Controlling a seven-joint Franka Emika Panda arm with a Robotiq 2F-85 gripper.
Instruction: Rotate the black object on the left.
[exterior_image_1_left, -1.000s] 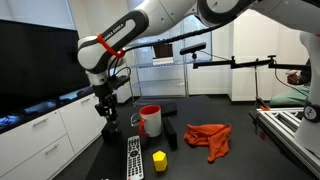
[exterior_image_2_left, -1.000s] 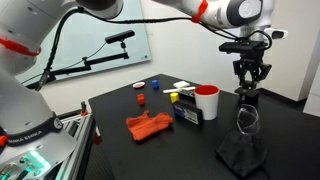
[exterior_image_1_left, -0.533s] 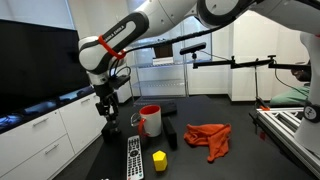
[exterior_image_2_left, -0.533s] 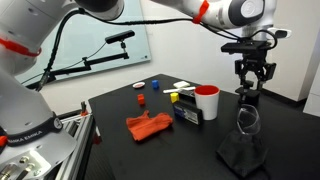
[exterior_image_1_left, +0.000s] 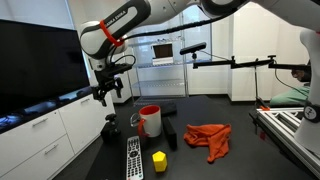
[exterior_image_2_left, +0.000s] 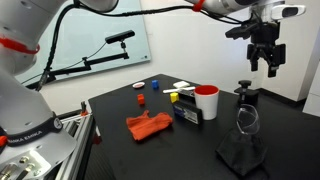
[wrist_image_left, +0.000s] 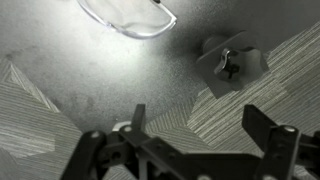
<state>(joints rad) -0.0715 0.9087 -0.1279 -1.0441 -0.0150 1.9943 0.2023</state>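
The black object (exterior_image_1_left: 110, 128) is a small squat lump on the dark table, left of the red-and-white mug (exterior_image_1_left: 150, 120). It also shows at the table's far side (exterior_image_2_left: 245, 95) and, from above, in the wrist view (wrist_image_left: 230, 62). My gripper (exterior_image_1_left: 107, 96) hangs well above it, apart from it, in both exterior views (exterior_image_2_left: 265, 67). In the wrist view the gripper (wrist_image_left: 200, 130) stands open, with nothing between its fingers (wrist_image_left: 262, 125).
On the table lie a long remote (exterior_image_1_left: 133, 158), a yellow piece (exterior_image_1_left: 159, 160), an upright black block (exterior_image_1_left: 171, 137) and an orange cloth (exterior_image_1_left: 208, 140). A dark mound with clear safety glasses (exterior_image_2_left: 243, 150) stands close to the camera in an exterior view. White cabinets (exterior_image_1_left: 45, 135) run along one side.
The gripper was down on the black object with its jaws about half closed; it has opened, let go and risen well above it. The object stays on the table.
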